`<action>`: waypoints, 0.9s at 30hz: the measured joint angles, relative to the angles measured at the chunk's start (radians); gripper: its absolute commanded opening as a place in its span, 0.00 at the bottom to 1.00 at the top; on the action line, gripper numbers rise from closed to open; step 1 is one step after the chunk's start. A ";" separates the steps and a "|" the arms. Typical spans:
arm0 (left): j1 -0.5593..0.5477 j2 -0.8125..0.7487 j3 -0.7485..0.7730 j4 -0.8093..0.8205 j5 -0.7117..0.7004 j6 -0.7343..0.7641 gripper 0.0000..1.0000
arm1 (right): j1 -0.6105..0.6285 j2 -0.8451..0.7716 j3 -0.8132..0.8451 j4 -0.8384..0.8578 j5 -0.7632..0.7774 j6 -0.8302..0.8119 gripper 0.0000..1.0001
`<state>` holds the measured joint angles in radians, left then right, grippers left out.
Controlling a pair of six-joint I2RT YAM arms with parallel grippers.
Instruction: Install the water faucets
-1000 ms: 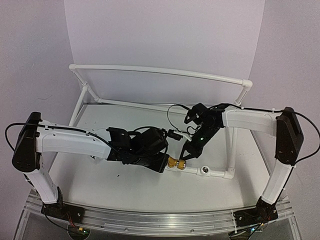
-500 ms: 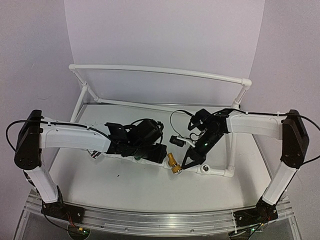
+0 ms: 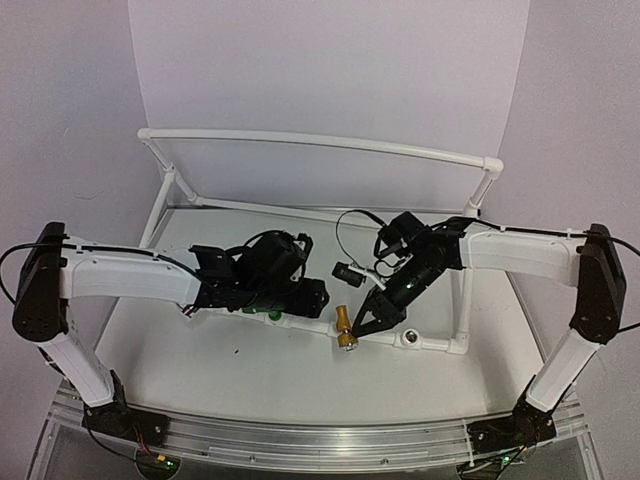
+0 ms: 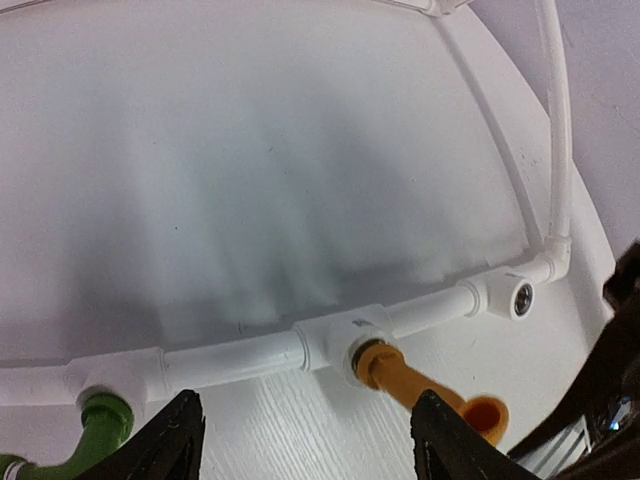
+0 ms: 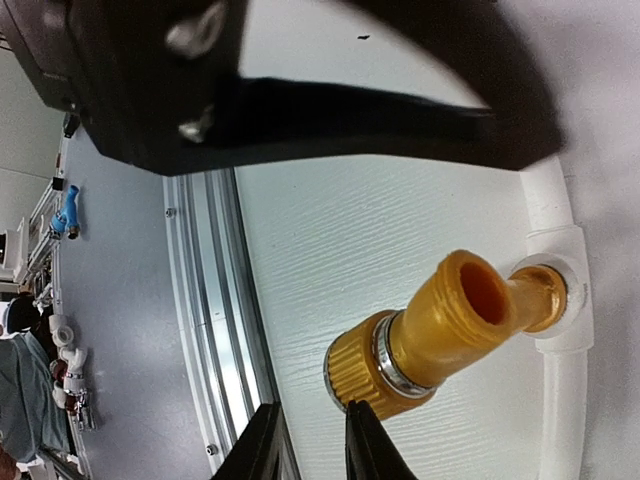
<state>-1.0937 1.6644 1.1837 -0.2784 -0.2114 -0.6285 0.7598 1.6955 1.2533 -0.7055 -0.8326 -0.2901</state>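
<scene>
The brass-gold faucet sits plugged into a tee socket of the white pipe frame, its knurled collar pointing toward the table's front edge. My right gripper is open by a narrow gap with nothing between its fingers, and one fingertip is at the collar's edge. In the left wrist view the gold faucet lies just ahead of my left gripper, which is open and empty. The green faucet stands in the neighbouring socket to the left.
An empty round socket faces forward at the right end of the front pipe. The frame's tall back rail and side pipes fence in the table. Both wrists crowd the front pipe's middle.
My right gripper was shut on the gold faucet and has now parted its fingers. The faucet has swung to point forward. My left arm drew back to the left, uncovering the green faucet.
</scene>
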 measured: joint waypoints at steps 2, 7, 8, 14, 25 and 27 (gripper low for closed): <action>-0.025 -0.055 -0.037 -0.014 -0.002 0.001 0.76 | -0.021 -0.033 0.001 0.000 -0.004 -0.002 0.33; -0.135 -0.117 -0.044 -0.029 -0.011 0.002 0.75 | -0.086 -0.074 0.074 -0.021 0.019 -0.009 0.36; -0.155 -0.116 -0.043 -0.031 -0.011 0.002 0.74 | -0.093 -0.073 0.099 -0.020 0.029 -0.005 0.40; -0.207 -0.037 -0.006 -0.074 -0.021 -0.014 0.74 | -0.095 -0.008 0.239 -0.004 0.048 0.034 0.57; -0.231 0.136 0.129 -0.183 -0.120 -0.083 0.77 | -0.035 0.112 0.266 0.017 0.174 0.112 0.64; -0.239 0.157 0.144 -0.193 -0.124 -0.086 0.77 | -0.028 0.125 0.267 0.019 0.200 0.120 0.64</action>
<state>-1.3328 1.8218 1.3275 -0.4716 -0.3355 -0.7143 0.7321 1.8208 1.5202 -0.6861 -0.6330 -0.1706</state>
